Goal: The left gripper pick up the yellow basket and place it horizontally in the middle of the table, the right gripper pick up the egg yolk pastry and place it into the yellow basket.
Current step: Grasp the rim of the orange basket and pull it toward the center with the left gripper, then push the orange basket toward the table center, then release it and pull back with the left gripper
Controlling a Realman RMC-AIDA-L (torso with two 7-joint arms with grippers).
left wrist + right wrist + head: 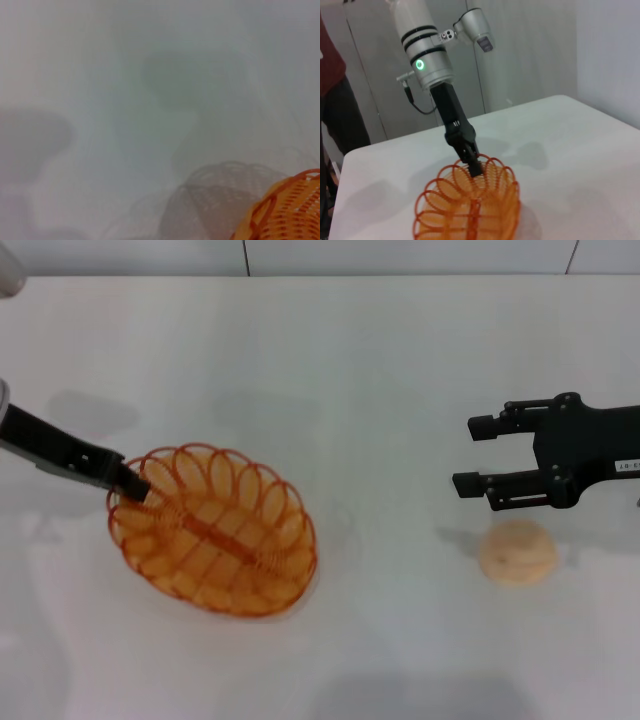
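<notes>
The orange basket [215, 530] lies on the left half of the white table [350, 370], its long axis slanting. My left gripper [135, 488] is shut on the basket's rim at its far-left end. The right wrist view shows this grip [474, 167] on the basket [470, 210], and a piece of the basket shows in the left wrist view [287, 212]. The egg yolk pastry [517, 552] sits on the table at the right. My right gripper [472, 454] is open and empty. It hovers just behind the pastry, a little to its left.
The table's far edge meets a white wall [400, 255]. A person in a dark red top [330, 60] stands beyond the table in the right wrist view. Bare tabletop lies between basket and pastry.
</notes>
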